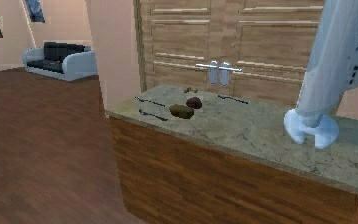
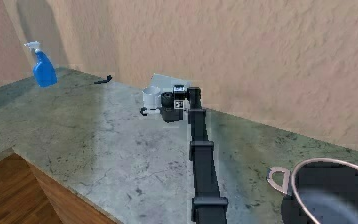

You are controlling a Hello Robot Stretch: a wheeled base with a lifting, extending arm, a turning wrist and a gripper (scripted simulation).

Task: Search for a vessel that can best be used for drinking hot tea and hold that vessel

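Of the jaws it cannot be told how they stand, nor whether anything is held: a pale thing (image 2: pixel 151 95) stands on the desk (image 2: pixel 77 140) right at their far end, close to the wall. That pale thing is judged to be the vessel sought, though its shape is not surely made out. If it is not yet held, the arm (image 2: pixel 199 160) is best eased out slowly, since the wall is near behind. A grasp is best proved by a short straight lift, until the thing is seen clear of the desk. The bottle (image 2: pixel 42 68) and the pot (image 2: pixel 332 195) are well apart and need not be minded.
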